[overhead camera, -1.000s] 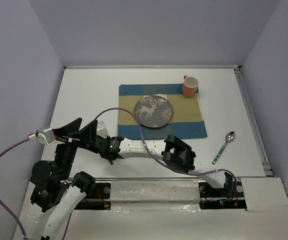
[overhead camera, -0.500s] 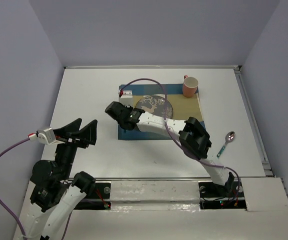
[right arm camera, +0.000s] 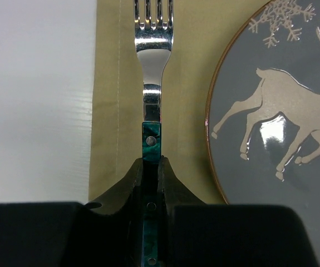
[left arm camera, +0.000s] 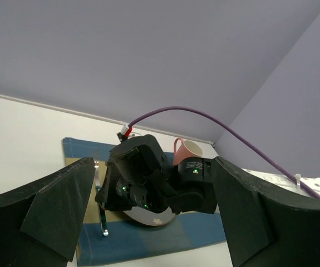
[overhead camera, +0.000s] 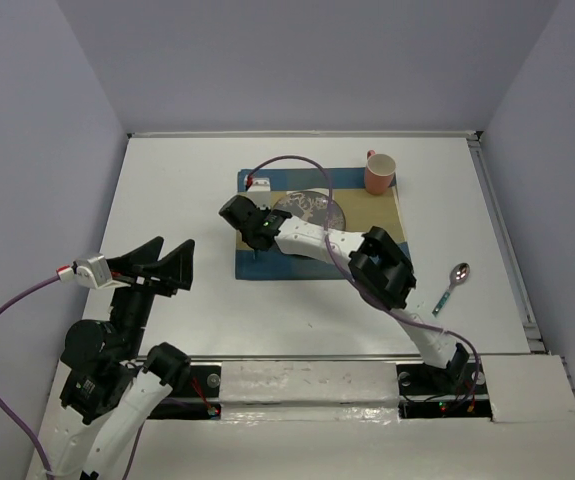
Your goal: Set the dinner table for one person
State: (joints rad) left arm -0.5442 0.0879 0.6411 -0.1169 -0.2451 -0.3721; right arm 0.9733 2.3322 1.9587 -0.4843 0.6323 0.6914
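My right gripper point(overhead camera: 250, 222) is shut on the green handle of a steel fork point(right arm camera: 152, 83). It holds the fork over the left strip of the checked placemat point(overhead camera: 367, 250), just left of the grey deer plate point(overhead camera: 317, 205). In the right wrist view the tines point away, parallel to the plate's rim point(right arm camera: 282, 111). The fork also shows in the left wrist view point(left arm camera: 100, 217), hanging close above the cloth. My left gripper point(overhead camera: 152, 265) is open and empty, raised over the white dinner table point(overhead camera: 167, 190) at the near left.
A pink mug point(overhead camera: 379, 172) stands at the placemat's far right corner. A green-handled spoon point(overhead camera: 447, 293) lies on the table right of the placemat. The right arm and its purple cable stretch across the placemat's near half.
My right arm swung from the near left of the table up to the placemat's left edge, carrying the fork beside the plate. The left arm has not moved.
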